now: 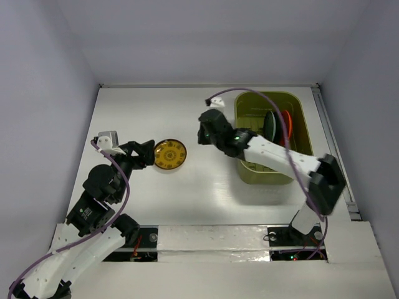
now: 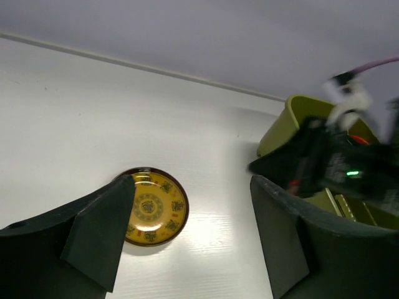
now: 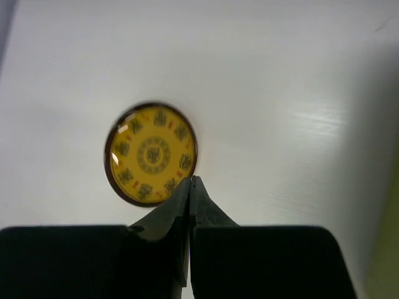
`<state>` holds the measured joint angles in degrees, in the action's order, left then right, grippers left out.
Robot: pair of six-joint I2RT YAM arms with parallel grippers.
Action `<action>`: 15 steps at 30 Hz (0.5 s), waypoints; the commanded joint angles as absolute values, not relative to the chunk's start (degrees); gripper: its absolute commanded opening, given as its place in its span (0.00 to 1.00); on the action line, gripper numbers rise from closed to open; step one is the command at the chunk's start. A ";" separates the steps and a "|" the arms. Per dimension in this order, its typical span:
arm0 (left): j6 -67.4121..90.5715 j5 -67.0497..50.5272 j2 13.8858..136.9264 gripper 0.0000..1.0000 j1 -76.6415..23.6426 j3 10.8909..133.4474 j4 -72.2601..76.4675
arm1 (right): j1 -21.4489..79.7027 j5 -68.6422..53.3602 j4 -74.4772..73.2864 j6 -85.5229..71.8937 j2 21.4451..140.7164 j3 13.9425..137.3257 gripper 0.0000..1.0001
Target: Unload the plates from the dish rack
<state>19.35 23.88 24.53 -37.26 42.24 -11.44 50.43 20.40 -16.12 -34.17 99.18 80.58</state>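
A yellow plate with a dark pattern (image 1: pixel 169 154) lies flat on the white table, also in the left wrist view (image 2: pixel 151 206) and the right wrist view (image 3: pixel 151 153). The olive-green dish rack (image 1: pixel 300 118) stands at the right; a dark plate (image 1: pixel 270 125) and an orange-red plate (image 1: pixel 287 123) stand on edge inside it. My left gripper (image 1: pixel 147 153) is open and empty just left of the yellow plate, one finger (image 2: pixel 103 233) overlapping its edge in view. My right gripper (image 1: pixel 202 134) is shut and empty, above the table between plate and rack, its fingertips (image 3: pixel 191 182) pressed together.
The rack's corner (image 2: pixel 283 128) shows in the left wrist view with my right arm (image 2: pixel 336 165) in front of it. A metal rail (image 1: pixel 333 149) runs along the table's right edge. White walls enclose the table on three sides.
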 commanded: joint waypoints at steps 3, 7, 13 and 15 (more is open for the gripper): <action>18.90 22.41 23.99 0.52 -36.91 41.75 -8.61 | 45.54 40.05 -28.10 -26.90 84.65 79.55 0.00; 18.72 22.06 23.73 0.19 -36.91 41.75 -8.44 | 36.65 42.10 -33.22 -25.32 77.88 76.38 0.04; 18.63 21.36 24.52 0.10 -36.91 41.84 -8.44 | 27.25 42.63 -36.03 -20.75 77.42 74.18 0.37; 18.55 21.27 24.52 0.14 -36.91 41.84 -8.44 | 25.15 42.02 -36.39 -19.43 80.05 74.88 0.38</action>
